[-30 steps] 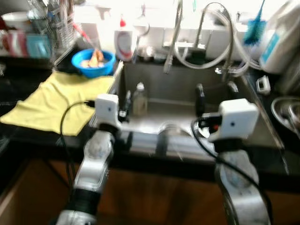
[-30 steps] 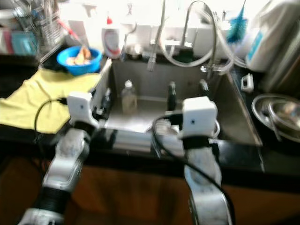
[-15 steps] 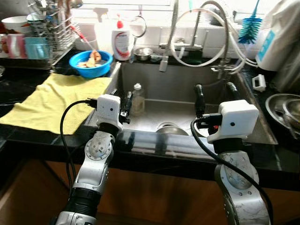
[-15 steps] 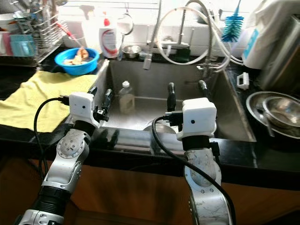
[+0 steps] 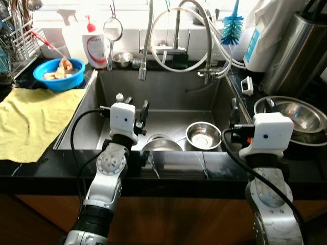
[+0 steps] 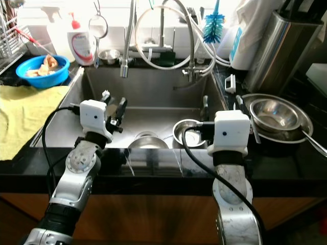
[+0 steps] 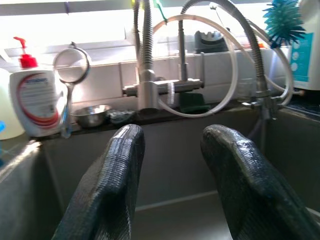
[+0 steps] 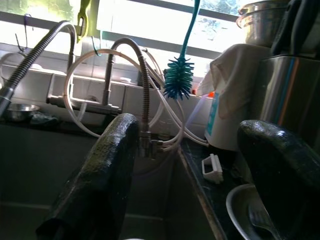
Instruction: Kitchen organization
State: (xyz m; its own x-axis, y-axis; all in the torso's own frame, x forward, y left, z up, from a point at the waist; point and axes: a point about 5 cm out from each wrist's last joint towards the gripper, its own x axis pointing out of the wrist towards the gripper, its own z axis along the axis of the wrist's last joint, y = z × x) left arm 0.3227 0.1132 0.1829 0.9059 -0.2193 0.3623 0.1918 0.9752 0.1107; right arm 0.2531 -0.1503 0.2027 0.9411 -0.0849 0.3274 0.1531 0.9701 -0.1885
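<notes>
A steel sink (image 5: 168,92) lies before me. In it sit a small steel bowl (image 5: 203,135) and a second steel bowl (image 5: 161,145), partly hidden by the sink's front edge. A small clear bottle (image 5: 120,98) stands in the sink just behind my left gripper (image 5: 136,106). That gripper hovers open over the sink's front left part, holding nothing. My right gripper (image 5: 251,108) hangs open and empty over the sink's right rim, beside stacked steel bowls (image 5: 294,115) on the counter. The left wrist view looks between the open fingers (image 7: 112,190) at the faucet (image 7: 147,90).
A yellow cloth (image 5: 30,120) covers the left counter, with a blue bowl of scraps (image 5: 59,74) and a dish rack (image 5: 13,35) behind it. A soap bottle (image 5: 95,46), hoses, a teal bottle brush (image 5: 234,23) and a tall steel container (image 5: 296,51) line the back and right.
The camera has swung to the right and the blur has cleared. Both grippers stay open over the sink; the right one now sits over the sink's right rim.
</notes>
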